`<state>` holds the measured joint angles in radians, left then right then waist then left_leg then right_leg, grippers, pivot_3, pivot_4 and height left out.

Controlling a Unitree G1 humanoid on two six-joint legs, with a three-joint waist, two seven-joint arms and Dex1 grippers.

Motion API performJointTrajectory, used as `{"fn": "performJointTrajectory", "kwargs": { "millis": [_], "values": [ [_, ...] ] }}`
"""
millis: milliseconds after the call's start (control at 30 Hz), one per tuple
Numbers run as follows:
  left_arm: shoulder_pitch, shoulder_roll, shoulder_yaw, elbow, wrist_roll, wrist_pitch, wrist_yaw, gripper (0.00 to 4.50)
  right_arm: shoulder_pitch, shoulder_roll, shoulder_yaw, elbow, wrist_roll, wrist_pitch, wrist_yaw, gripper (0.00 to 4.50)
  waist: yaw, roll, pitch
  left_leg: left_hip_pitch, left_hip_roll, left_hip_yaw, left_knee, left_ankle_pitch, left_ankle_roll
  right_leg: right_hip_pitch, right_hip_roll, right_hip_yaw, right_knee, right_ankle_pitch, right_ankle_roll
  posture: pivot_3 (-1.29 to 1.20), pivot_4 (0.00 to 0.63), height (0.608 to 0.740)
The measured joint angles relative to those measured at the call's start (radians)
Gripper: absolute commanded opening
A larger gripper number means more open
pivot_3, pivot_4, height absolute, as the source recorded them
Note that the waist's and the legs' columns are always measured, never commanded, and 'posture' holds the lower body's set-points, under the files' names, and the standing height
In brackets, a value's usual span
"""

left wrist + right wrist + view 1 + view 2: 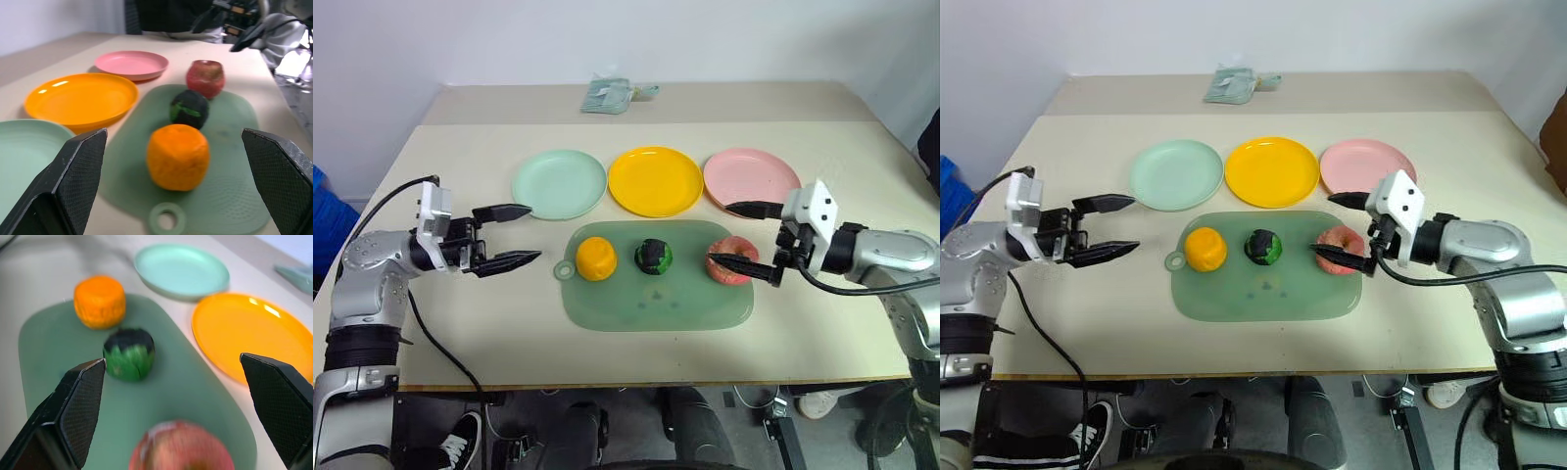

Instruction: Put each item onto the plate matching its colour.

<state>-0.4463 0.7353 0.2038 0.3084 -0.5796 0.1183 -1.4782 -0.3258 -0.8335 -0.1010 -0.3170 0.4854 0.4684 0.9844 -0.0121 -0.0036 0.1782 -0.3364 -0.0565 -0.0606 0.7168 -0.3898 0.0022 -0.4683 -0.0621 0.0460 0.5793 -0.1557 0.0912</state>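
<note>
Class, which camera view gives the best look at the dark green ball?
The right wrist view: the dark green ball sits near and unobstructed, its black top and green sides clear. The left wrist view shows it farther off behind the orange item. Both eye views show it small, from above, on the green mat.

We see the left gripper (516,236) at mid-left of the head view, fingers spread wide, pointing toward frame centre, holding nothing. The right gripper (751,239) sits at mid-right, likewise wide apart and empty, aimed leftward, slightly downward.
</note>
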Motion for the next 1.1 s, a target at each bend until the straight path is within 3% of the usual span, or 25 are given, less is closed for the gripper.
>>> {"fn": "performJointTrajectory", "kwargs": {
  "millis": [367, 633, 1100],
  "values": [
    [-0.032, -0.054, -0.035, -0.009, 0.011, 0.008, 0.039, 4.5, 0.002, 0.012, 0.01, -0.004, 0.001, -0.001, 0.0, 4.47, 0.002, 0.0, 0.0, -0.001, -0.001, 0.0, 0.0, 0.002, -0.003, 0.0, 0.0, 0.0, 0.0, 0.0, 0.0, 0.0, 0.15, 0.74],
    [-0.098, -0.088, -0.117, 0.02, 0.077, -0.005, 0.017, 4.5, 0.002, -0.009, -0.016, -0.11, 0.098, 0.117, -0.014, 4.47, 0.001, 0.0, 0.0, 0.0, -0.001, 0.0, 0.0, 0.001, -0.001, 0.0, 0.0, 0.0, 0.0, 0.0, 0.0, 0.0, 0.15, 0.74],
    [-0.186, -0.227, -0.273, 0.252, 0.318, -0.288, 0.047, 4.5, 0.007, -0.009, -0.007, -0.197, 0.107, 0.164, -0.098, 4.47, 0.003, 0.0, 0.0, -0.001, -0.001, 0.0, 0.001, 0.001, -0.002, 0.0, 0.0, 0.0, 0.0, 0.0, 0.0, 0.0, 0.15, 0.74]
  ]
}}
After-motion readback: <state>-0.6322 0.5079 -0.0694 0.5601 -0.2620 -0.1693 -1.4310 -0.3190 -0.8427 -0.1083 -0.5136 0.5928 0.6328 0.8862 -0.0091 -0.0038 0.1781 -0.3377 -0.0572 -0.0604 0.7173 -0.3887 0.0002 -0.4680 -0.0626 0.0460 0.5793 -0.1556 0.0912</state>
